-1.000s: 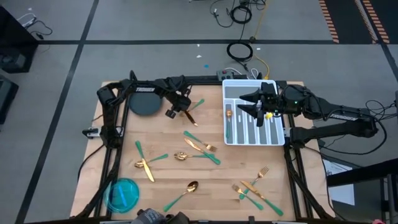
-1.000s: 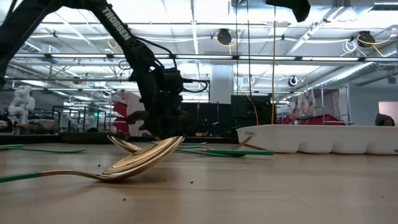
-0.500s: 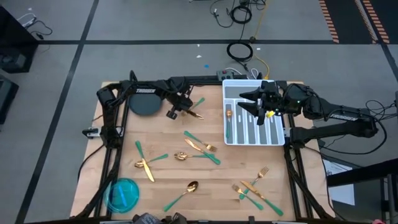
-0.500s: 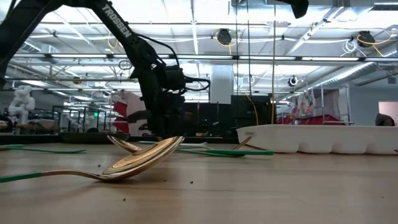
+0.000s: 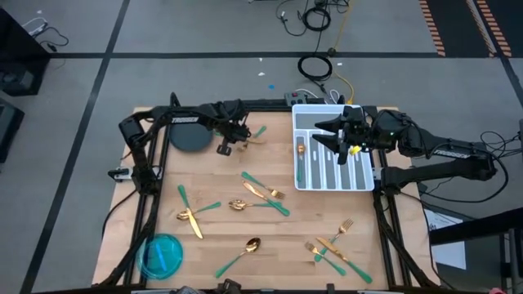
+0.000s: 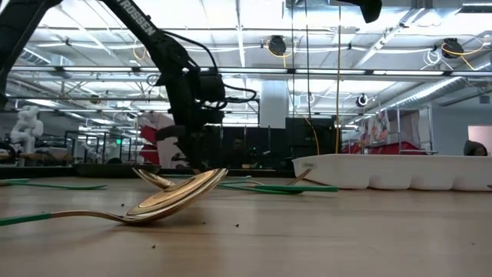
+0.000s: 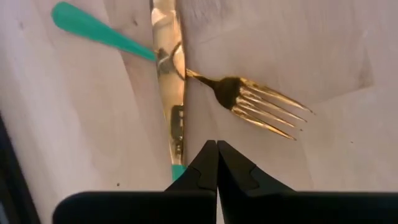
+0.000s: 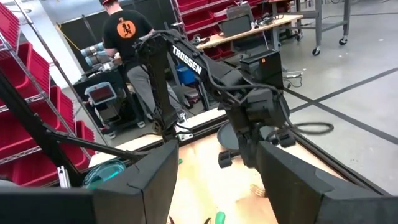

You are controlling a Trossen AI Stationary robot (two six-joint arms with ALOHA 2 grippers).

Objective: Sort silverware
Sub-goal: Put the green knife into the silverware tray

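Lying scattered on the table: roughly a dozen pieces of silverware; exact count unclear. Pinching fully together at the far edge: left gripper, over a fork and knife; grip unclear. Hovering parted, holding nothing, over the white tray: right gripper.

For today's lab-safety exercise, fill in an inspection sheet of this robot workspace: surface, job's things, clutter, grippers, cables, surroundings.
Surface: wooden table, bare between pieces.
Job's things: green-handled gold silverware scattered over the table; one piece in the white tray.
Clutter: dark round dish at the far left; blue round dish at the near left.
Grippers: left gripper shut, low by a fork and knife; whether it holds one is unclear. Right gripper open above the tray.
Cables: coiled cable on the floor beyond the table.
Surroundings: person by red shelving.
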